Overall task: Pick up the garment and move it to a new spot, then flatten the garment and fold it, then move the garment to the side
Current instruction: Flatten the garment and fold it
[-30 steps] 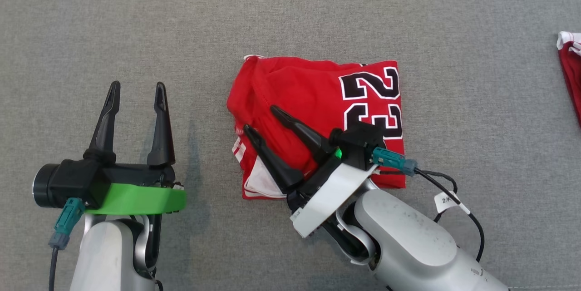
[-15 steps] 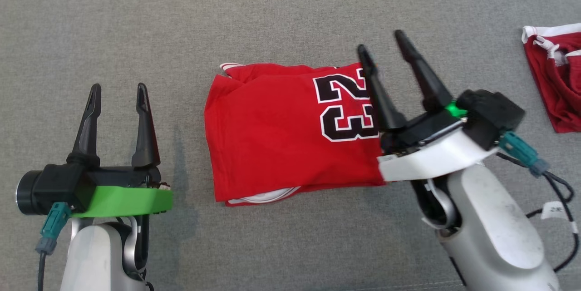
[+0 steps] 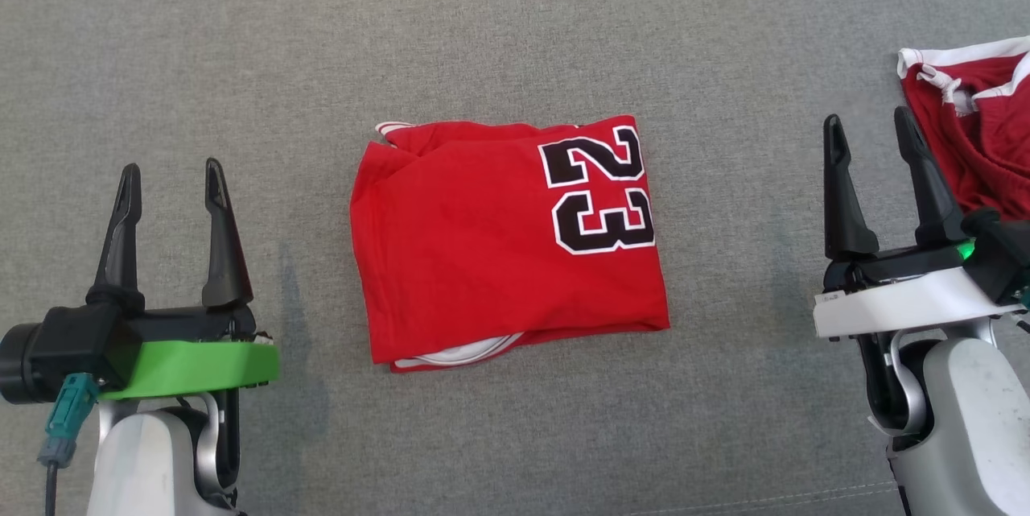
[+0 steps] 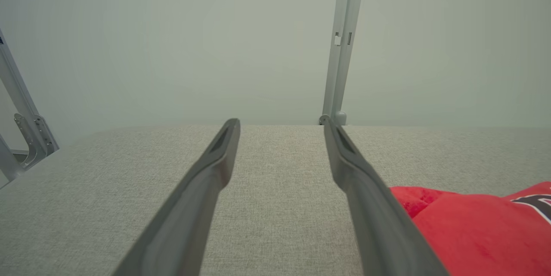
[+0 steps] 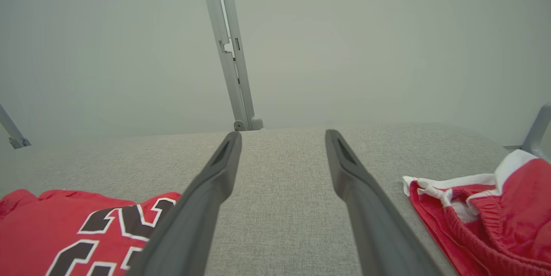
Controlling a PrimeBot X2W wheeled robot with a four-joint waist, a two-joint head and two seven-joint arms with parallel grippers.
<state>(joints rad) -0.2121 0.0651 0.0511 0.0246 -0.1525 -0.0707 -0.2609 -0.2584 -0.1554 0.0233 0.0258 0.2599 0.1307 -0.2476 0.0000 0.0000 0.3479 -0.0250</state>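
The garment (image 3: 499,250) is a red jersey with a black "23", folded into a rough rectangle on the grey cloth surface in the head view. It also shows at the lower right of the left wrist view as the garment (image 4: 473,228), and at the lower left of the right wrist view as the garment (image 5: 73,233). My left gripper (image 3: 169,178) stands open to its left, well apart from it. My right gripper (image 3: 869,125) stands open to its right, also apart, with nothing between its fingers.
A second red piece of clothing with white trim (image 3: 974,130) lies crumpled at the far right, close behind my right gripper, seen too in the right wrist view (image 5: 486,215). Grey metal frame posts (image 5: 232,52) stand beyond the table's far edge.
My right gripper left the garment, opened fully and swung away to the right. The garment now lies flat and folded. The head camera has shifted, so the whole scene sits further left.
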